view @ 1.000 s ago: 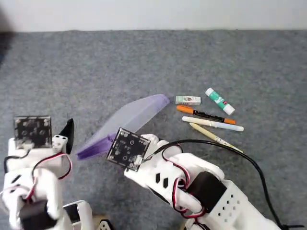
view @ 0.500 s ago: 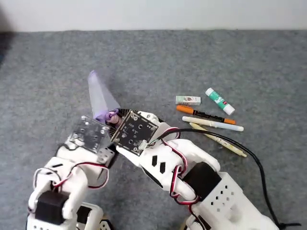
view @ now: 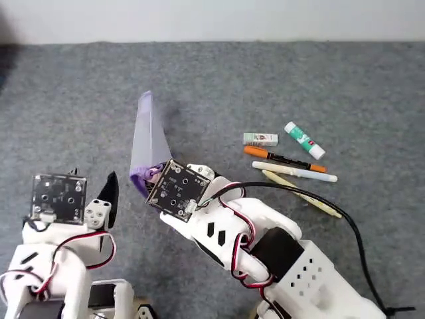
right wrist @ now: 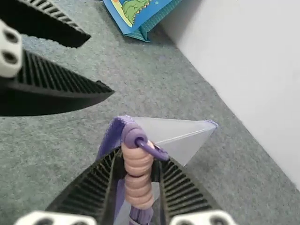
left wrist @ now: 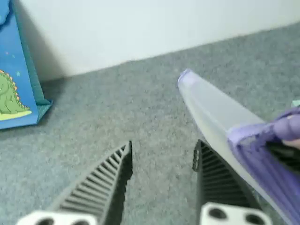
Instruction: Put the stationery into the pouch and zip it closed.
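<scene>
Right hand is pinching the translucent purple zip pouch at its zipper end. I'd clamp the spread left hand onto the opposite edge, nice and steady.

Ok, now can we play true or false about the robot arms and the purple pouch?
1. The right gripper is shut on the pouch. True.
2. The left gripper is holding the pouch too. False: it is open and only beside the pouch, gripping nothing.
3. The orange marker is already inside the pouch. False: it lies out on the grey carpet with the other stationery.
4. A glue stick lies near the orange marker. True.
5. There is a blue bag with a green dinosaur on it. True.
</scene>
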You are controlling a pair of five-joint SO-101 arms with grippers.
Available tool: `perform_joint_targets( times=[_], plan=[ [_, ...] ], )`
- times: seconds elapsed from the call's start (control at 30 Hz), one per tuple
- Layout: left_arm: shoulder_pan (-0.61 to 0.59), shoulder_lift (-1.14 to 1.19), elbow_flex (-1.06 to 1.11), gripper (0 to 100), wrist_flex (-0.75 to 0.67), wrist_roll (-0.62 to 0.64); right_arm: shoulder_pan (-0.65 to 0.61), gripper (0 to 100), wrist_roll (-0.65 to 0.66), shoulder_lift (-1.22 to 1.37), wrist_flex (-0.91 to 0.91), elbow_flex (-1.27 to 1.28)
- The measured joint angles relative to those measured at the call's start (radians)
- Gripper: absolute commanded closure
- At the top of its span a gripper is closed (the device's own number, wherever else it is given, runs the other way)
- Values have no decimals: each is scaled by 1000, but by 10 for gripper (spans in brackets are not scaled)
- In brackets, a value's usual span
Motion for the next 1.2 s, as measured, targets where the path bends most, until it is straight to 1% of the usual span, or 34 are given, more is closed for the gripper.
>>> perform_joint_targets(
  times=[0.07, 0.17, 0.33, 0.43, 0.6, 0.83, 1.03, 1.1, 1.2],
  plan=[
    [11, 0, -5, 798, 0, 0, -14, 991, 0, 0, 0, 0],
    [89, 0, -5, 798, 3, 0, -17, 991, 0, 0, 0, 0],
    [195, -2, -48, 796, 71, 0, -21, 991, 0, 0, 0, 0],
    [198, -2, -57, 796, 107, -3, -17, 991, 0, 5, 0, 0],
    [187, -2, -57, 796, 112, -38, -20, 991, 0, 5, 0, 0],
    [138, -2, 3, 796, 12, -66, -20, 991, 0, 5, 0, 0],
    [138, -2, 87, 796, -89, -64, -20, 991, 0, 5, 0, 0],
    [143, -2, 107, 796, -101, -64, -20, 991, 0, 5, 0, 0],
    [186, -2, 132, 799, -103, -63, -20, 991, 0, 5, 3, 0]
  ],
)
